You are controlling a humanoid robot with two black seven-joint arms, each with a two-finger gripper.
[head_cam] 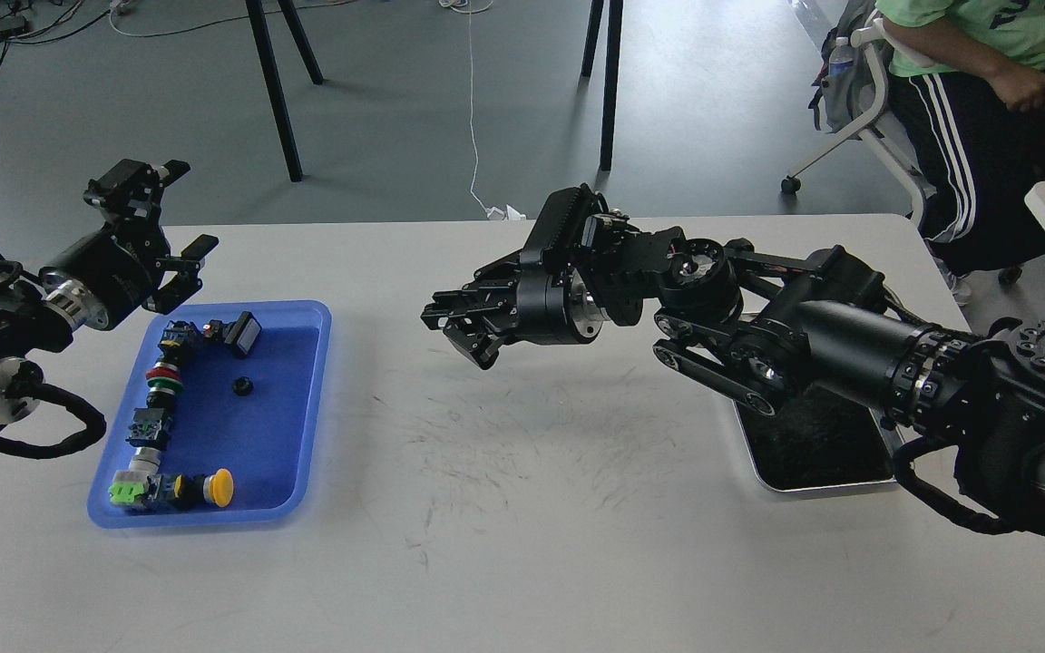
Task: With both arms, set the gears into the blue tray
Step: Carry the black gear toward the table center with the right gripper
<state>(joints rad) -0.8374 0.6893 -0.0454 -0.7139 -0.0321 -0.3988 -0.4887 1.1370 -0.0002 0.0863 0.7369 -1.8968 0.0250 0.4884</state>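
The blue tray (279, 444) lies on the left of the white table. One small black gear (242, 385) rests on its floor near the middle. My left gripper (189, 207) hovers above the tray's far left corner, its fingers spread wide and open with nothing between them. My right gripper (452, 328) hangs over the middle of the table, pointing left toward the tray and well to the right of it. Its dark fingers sit close together, and I cannot make out whether anything is held between them.
Colourful push-button switches (162, 376) line the tray's left side and front edge. A silver metal tray (817, 481) sits under my right forearm. Beyond the table stand black tripod legs (273, 91), and a seated person (985, 100) is at the back right.
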